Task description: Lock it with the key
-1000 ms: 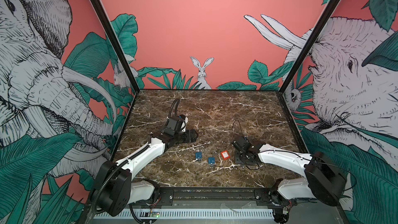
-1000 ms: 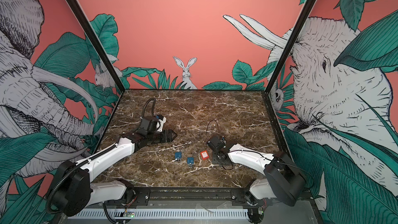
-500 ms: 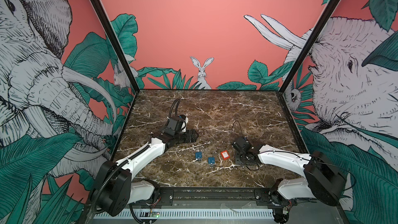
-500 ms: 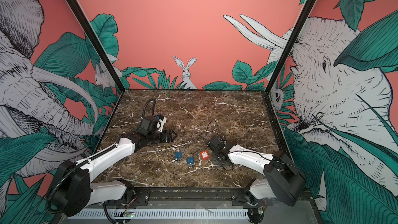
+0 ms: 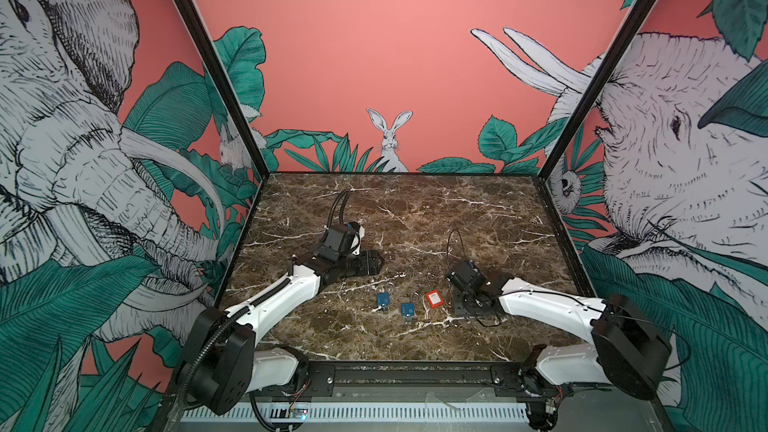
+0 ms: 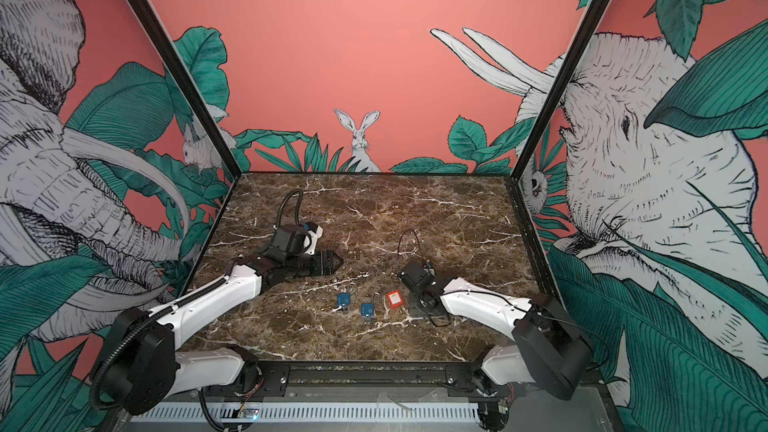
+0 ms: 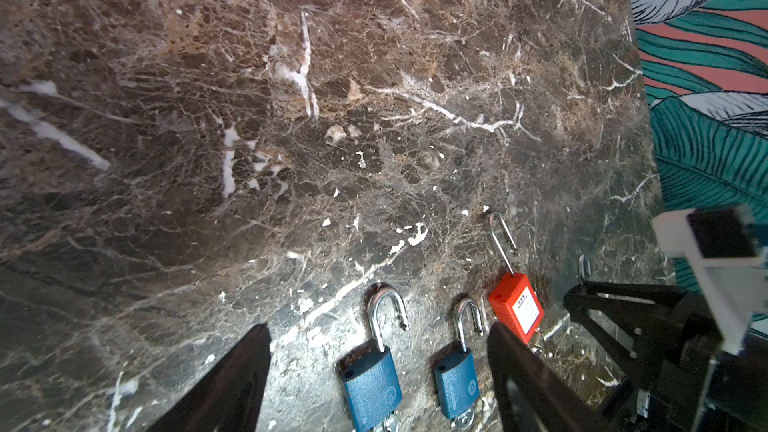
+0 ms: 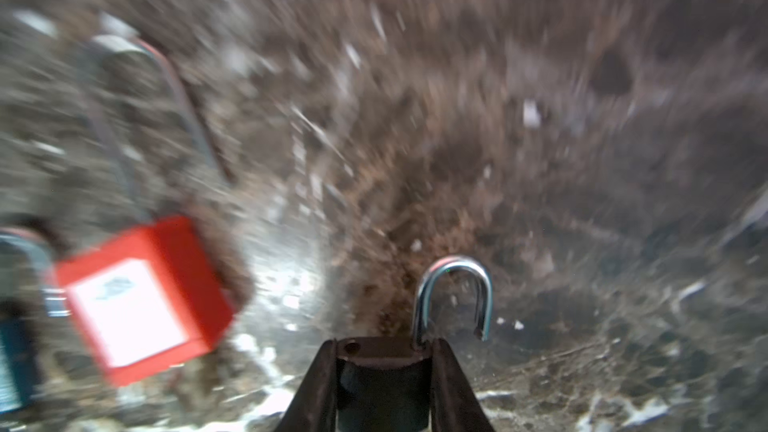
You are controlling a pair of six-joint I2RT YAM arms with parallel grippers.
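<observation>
While my right hand (image 8: 386,344) is clenching a dark padlock (image 8: 382,388), shackle open, in its wrist view, both top views are hiding that lock beside the red padlock (image 5: 433,298); my left hand (image 7: 378,328) is hanging released.

On the tabletop (image 5: 415,209), near its front middle, a row runs left padlock (image 5: 382,300), middle padlock (image 5: 407,310) slightly nearer the front, right padlock (image 5: 433,298). Just right of the row, a fourth padlock (image 8: 382,361) sits between the jaws of the right gripper (image 8: 384,344). The left gripper (image 5: 372,263) is behind and left of the row.
</observation>
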